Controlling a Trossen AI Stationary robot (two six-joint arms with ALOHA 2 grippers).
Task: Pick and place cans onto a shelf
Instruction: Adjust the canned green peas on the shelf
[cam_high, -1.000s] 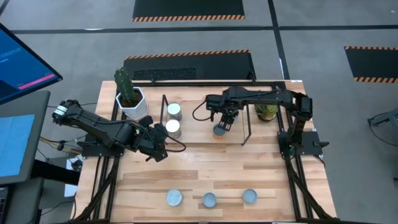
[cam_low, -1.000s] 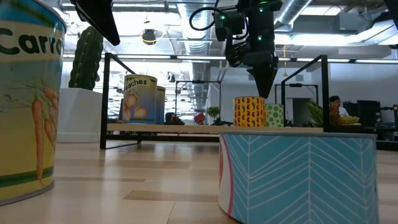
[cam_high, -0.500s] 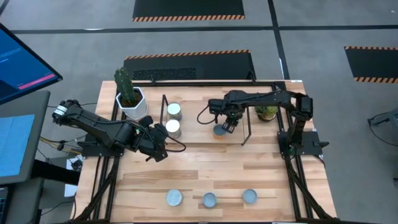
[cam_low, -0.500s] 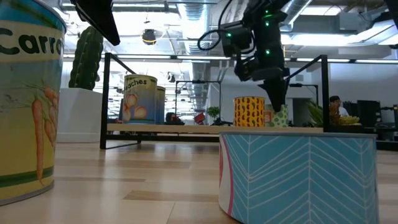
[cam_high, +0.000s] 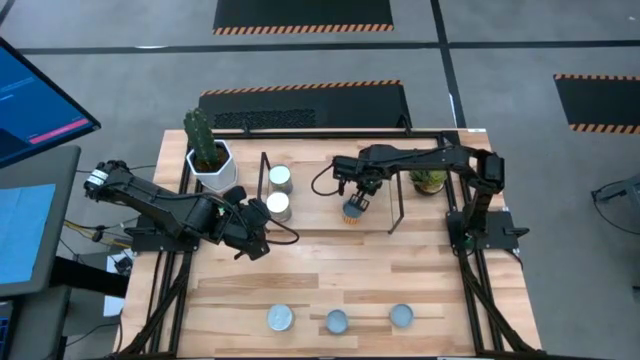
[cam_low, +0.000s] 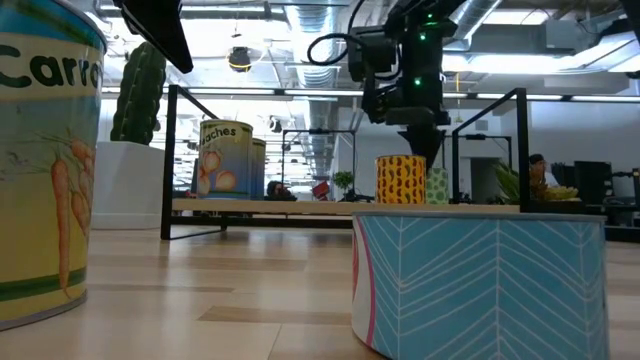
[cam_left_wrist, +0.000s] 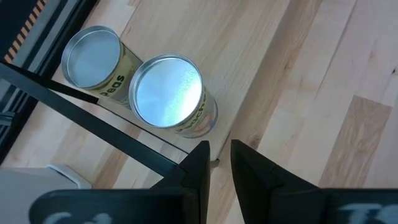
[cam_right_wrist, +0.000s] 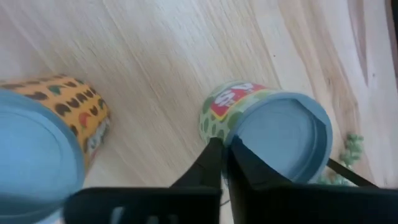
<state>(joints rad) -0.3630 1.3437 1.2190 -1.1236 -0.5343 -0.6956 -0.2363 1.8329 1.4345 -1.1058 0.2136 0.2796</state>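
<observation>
At upper centre of the high view, the right hand (cam_high: 354, 205) reaches in from the right, clenched empty, over a can (cam_high: 352, 211) inside the shelf (cam_high: 396, 212); two cans (cam_high: 279, 193) stand at its left end, with bare worktop (cam_high: 330, 265) below. In the low view, it reaches down behind the yellow can's right edge. In the right wrist view, a green can (cam_right_wrist: 273, 130) lies just beyond its fingertips, possibly touching. The left hand (cam_left_wrist: 216, 163) waits, slightly parted.

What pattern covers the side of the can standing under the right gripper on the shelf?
Green with darker green spots, on the can below the right gripper; the right wrist view shows it best.
</observation>
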